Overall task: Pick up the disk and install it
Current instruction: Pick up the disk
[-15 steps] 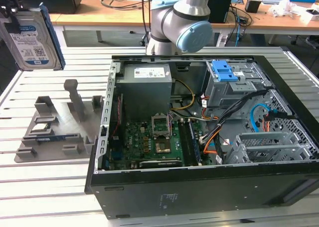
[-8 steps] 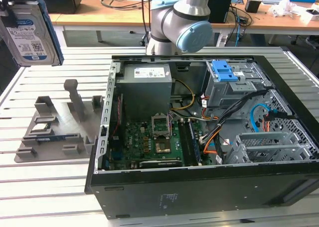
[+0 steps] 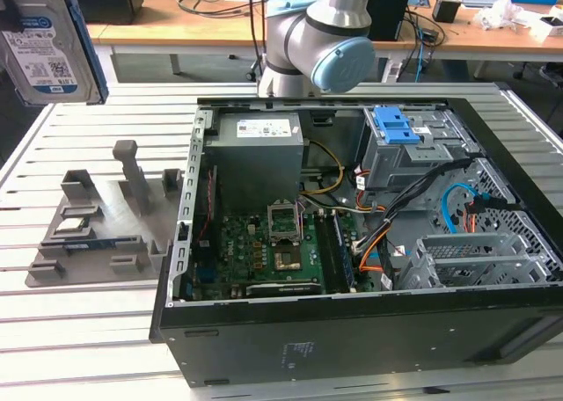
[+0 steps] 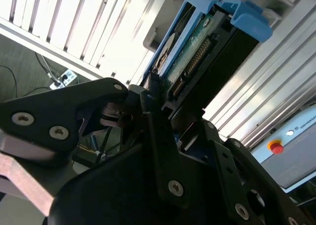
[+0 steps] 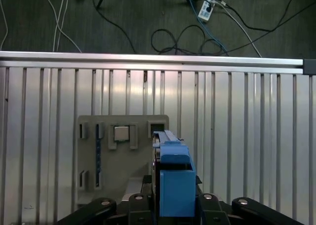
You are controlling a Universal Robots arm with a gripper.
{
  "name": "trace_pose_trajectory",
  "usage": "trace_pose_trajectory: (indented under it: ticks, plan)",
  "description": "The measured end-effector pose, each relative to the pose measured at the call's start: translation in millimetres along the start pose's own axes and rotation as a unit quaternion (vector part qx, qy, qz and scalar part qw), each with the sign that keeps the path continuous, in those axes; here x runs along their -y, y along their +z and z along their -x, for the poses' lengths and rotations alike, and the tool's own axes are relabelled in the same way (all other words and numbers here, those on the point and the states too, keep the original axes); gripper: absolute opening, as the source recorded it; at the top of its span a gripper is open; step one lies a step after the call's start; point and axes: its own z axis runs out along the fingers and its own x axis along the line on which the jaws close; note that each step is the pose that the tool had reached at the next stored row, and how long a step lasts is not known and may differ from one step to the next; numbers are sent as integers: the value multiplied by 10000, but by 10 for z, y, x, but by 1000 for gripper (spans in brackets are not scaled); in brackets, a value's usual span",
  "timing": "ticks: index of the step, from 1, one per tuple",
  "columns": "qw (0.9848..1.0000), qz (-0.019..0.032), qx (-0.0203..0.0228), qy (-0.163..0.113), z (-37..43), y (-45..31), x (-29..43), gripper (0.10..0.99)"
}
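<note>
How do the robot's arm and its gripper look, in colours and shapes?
The arm is a silver-grey metal tube with rounded joints and a light blue round cap. The gripper is matt black, built of flat angular links fastened with small silver screws.

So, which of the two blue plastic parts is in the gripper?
The carrier bracket around the disk, held by the gripper above the table; the blue latch sits on the cage inside the case.
</note>
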Motion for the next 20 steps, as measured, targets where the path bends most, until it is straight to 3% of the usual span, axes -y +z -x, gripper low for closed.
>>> trace_pose_trajectory:
  ticks: [10,12,20]
  plan:
    - [10000,0,0,0,8,-419,-19,369]
    - [10000,1,0,0,9,-465,-21,369]
    - [10000,1,0,1,9,-472,-18,369]
